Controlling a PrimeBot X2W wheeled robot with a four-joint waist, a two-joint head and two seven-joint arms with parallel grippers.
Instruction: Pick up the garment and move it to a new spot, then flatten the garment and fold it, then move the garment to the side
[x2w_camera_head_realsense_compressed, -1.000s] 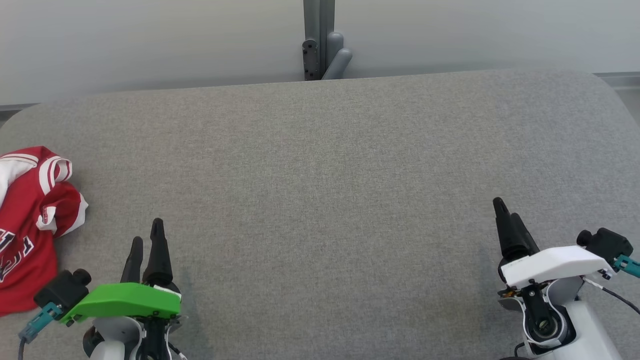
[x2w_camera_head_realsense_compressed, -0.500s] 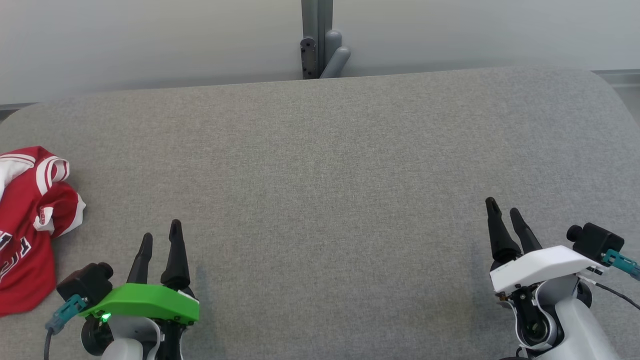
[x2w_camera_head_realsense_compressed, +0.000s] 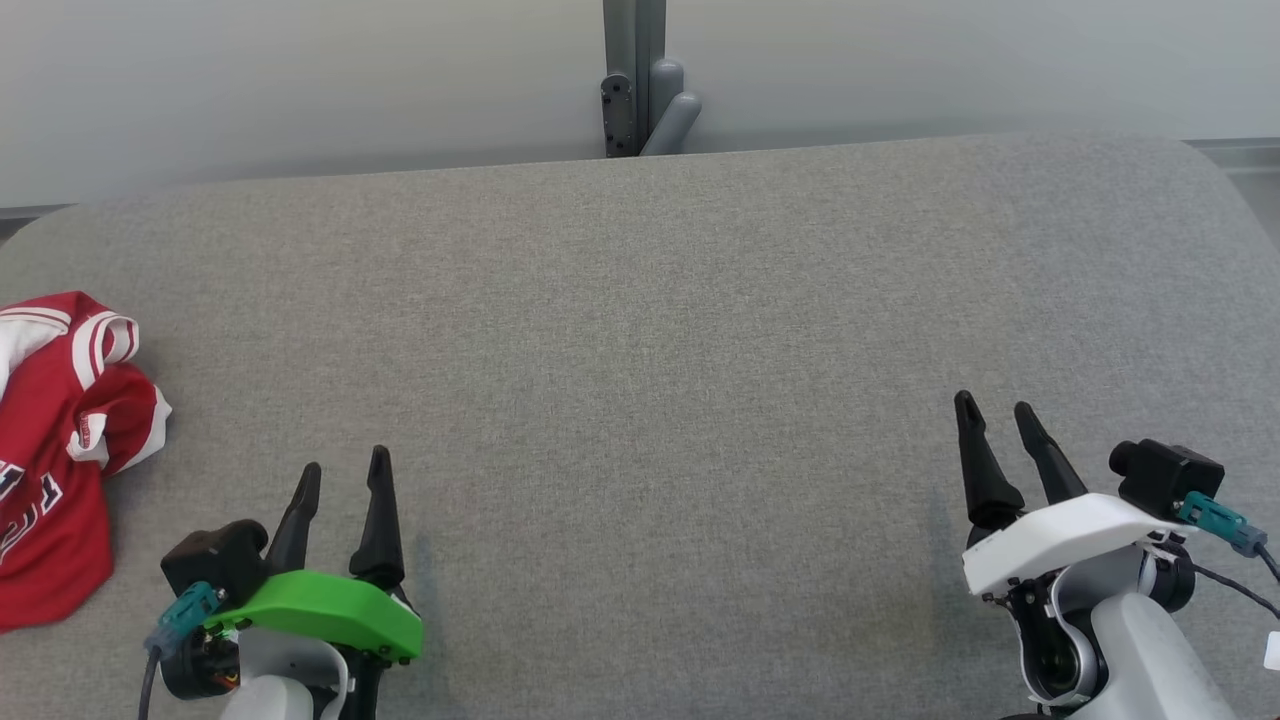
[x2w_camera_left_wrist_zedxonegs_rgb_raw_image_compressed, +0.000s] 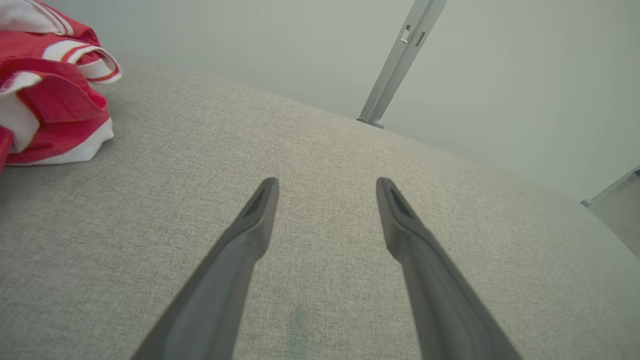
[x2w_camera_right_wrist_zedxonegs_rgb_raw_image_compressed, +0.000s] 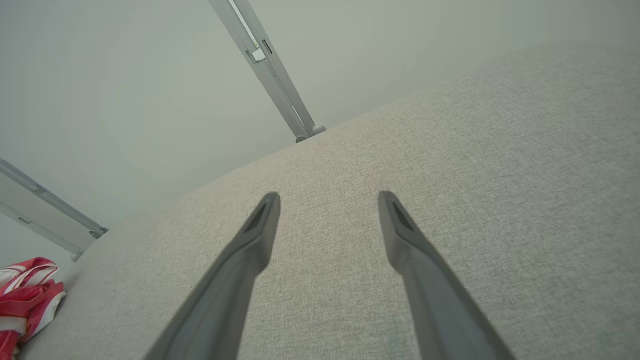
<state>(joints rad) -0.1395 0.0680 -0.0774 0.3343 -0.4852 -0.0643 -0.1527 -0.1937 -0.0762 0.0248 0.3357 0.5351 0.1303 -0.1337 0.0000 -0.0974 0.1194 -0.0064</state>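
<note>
The garment (x2w_camera_head_realsense_compressed: 55, 470) is a red jersey with white trim, lying crumpled at the left edge of the grey padded table (x2w_camera_head_realsense_compressed: 640, 330). It also sits at the upper left of the left wrist view as the garment (x2w_camera_left_wrist_zedxonegs_rgb_raw_image_compressed: 47, 95), and low at the left of the right wrist view as the garment (x2w_camera_right_wrist_zedxonegs_rgb_raw_image_compressed: 25, 295). My left gripper (x2w_camera_head_realsense_compressed: 345, 460) hovers open over bare fabric to the right of the jersey, holding nothing. Far off on the right side, my right gripper (x2w_camera_head_realsense_compressed: 995, 405) is open too, with nothing between its fingers.
A grey metal post with a bracket (x2w_camera_head_realsense_compressed: 640, 80) stands behind the table's far edge against a pale wall. The table's corners are rounded at the far left and far right. A second slanted rail (x2w_camera_right_wrist_zedxonegs_rgb_raw_image_compressed: 50, 212) shows beyond the table in the right wrist view.
The left gripper has shifted right, away from the jersey, and slightly lower in view. The right gripper has drifted left. The jersey lies as before.
</note>
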